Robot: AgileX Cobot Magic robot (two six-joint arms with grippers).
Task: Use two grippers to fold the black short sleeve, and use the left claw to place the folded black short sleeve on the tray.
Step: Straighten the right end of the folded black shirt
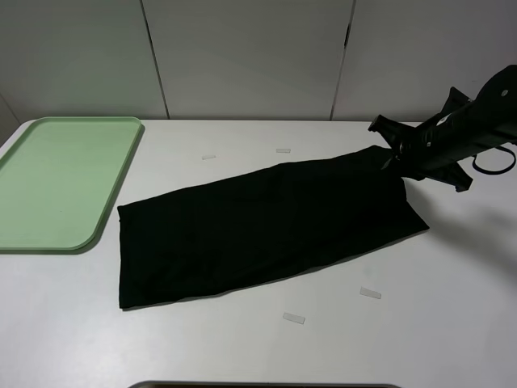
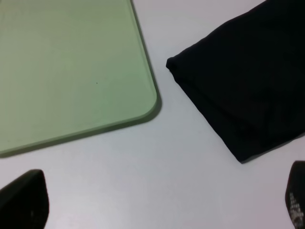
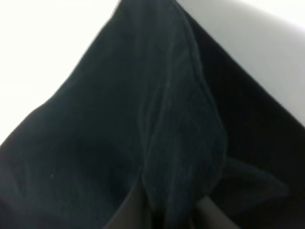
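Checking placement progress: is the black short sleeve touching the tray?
Apart. The left wrist view shows bare table between the black short sleeve and the tray.

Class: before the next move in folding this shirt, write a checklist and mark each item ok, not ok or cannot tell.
1. Right gripper shut on the shirt at its far right corner: ok.
2. Every layer caught in that pinch: cannot tell.
3. Left gripper open, off the cloth: ok.
4. Shirt lying flat in a long strip: ok.
5. Tray apart from the shirt: ok.
6. Paper scraps off the shirt: ok.
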